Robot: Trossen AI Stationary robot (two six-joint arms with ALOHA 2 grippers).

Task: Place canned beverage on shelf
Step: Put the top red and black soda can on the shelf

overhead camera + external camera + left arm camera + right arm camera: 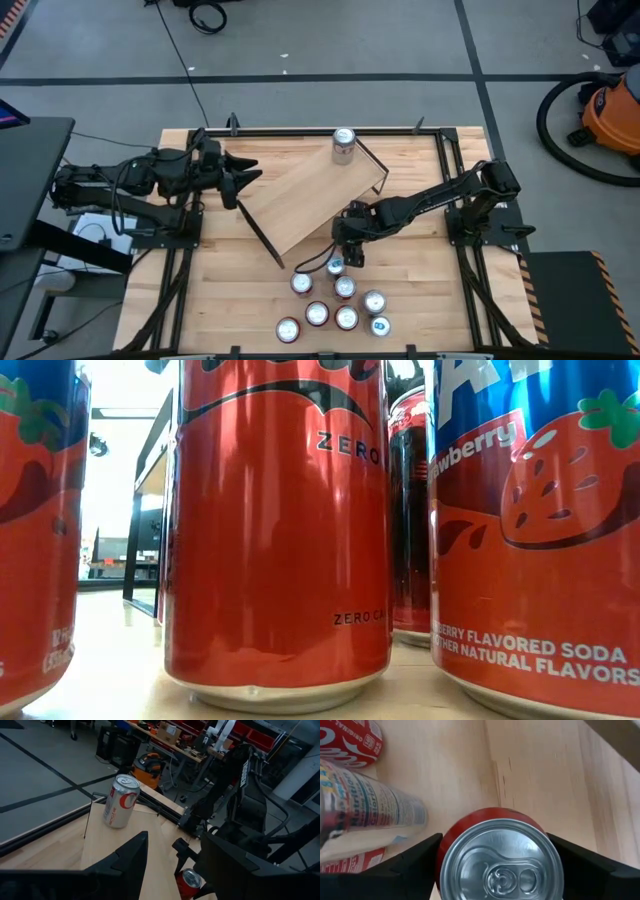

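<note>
Sitting between right end effector [495, 870] fingers: red can [500, 855].

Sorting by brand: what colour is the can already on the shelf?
Silver can with red lettering; left wrist view.

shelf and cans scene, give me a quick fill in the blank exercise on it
1. One silver can already stands on the ____, at its far end.
2. The right gripper sits over a ____ can, one finger on each side of it.
3. The left gripper is beside the shelf and holds ____.
4. The other cans stand clustered on the ____ in front of the shelf.

Missing words: shelf; red; nothing; table
</note>
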